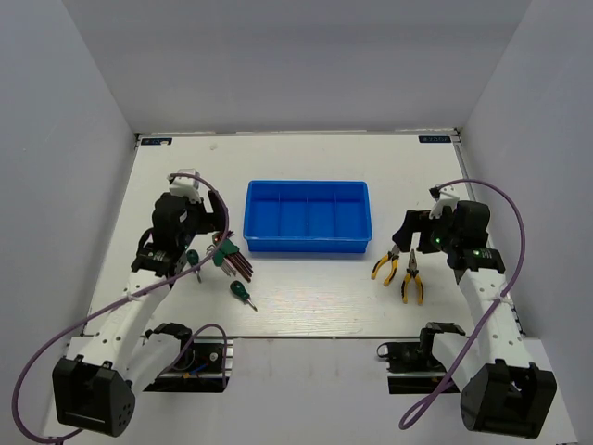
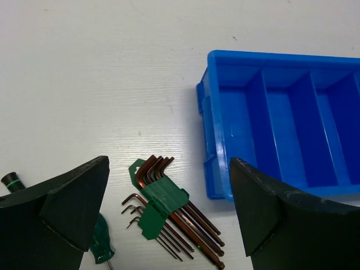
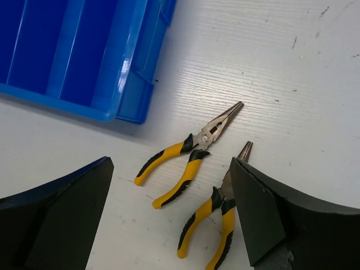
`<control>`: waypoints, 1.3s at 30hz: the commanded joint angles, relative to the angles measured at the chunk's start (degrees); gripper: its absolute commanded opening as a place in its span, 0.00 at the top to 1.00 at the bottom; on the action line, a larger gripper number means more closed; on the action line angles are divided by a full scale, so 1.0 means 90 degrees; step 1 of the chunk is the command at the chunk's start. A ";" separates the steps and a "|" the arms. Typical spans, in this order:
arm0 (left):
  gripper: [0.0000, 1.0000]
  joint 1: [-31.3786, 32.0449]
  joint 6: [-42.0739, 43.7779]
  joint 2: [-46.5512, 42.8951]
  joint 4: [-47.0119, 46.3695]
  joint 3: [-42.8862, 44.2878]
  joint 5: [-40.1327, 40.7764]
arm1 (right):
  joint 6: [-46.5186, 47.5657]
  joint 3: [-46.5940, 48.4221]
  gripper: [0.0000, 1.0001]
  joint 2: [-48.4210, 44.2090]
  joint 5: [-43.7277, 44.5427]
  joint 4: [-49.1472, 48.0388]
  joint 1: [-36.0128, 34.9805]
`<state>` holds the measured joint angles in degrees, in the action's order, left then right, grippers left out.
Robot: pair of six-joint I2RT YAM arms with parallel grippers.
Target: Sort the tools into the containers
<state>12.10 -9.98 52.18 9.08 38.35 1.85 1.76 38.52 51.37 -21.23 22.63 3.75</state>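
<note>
Between the wide-spread fingers of the left gripper (image 2: pixel 169 205), which hold nothing, lies the fanned hex key set (image 2: pixel 163 197), its green holder roughly midway between the two pads. A green screwdriver (image 2: pixel 101 243) lies just beside the finger at the view's left and is partly hidden under it, so a descent here could pinch or knock that handle along with the keys. The thin keys could also twist or slide if the pads close on their ends rather than on the holder. Beyond the other finger sits the blue tray (image 2: pixel 222 146), near enough that a sideways swing could clip its wall. The right gripper (image 3: pixel 169 211) is likewise released and empty. One pair of pliers (image 3: pixel 188 151) lies between its fingers, and the second pair (image 3: pixel 216 222) lies close beside the first, partly under the finger at the view's right. Closing here risks catching both pairs, or pressing that finger down on the second pair's head. The tray's corner lies beyond the opposite finger, apart from both.
</note>
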 commanded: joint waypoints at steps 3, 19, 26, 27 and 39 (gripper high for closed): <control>0.08 -0.0026 -0.0346 0.0051 0.0173 0.0251 0.0595 | 0.0087 0.0124 0.10 -0.0250 0.0075 -0.0103 0.0033; 0.90 -0.0026 -0.1467 0.0383 0.1695 0.0436 0.0947 | 0.0898 0.0327 0.09 0.0053 0.0201 0.0365 0.0062; 0.28 -0.0026 -0.2348 0.1193 0.3141 0.1140 0.0841 | 0.0791 0.0543 0.17 0.0200 0.0455 0.0619 0.0043; 0.28 -0.0026 -0.2426 0.1329 0.3141 0.1140 0.0675 | 0.0791 0.0554 0.17 0.0200 0.0474 0.0649 0.0033; 0.39 0.0325 -0.2875 0.1458 0.3444 0.0710 -0.0672 | 0.0683 0.0602 0.22 0.0063 0.0543 0.0698 0.0033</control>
<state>13.43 -33.76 66.78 37.32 46.09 0.51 8.10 41.15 52.60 -16.80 28.60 4.10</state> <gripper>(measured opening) 0.611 0.782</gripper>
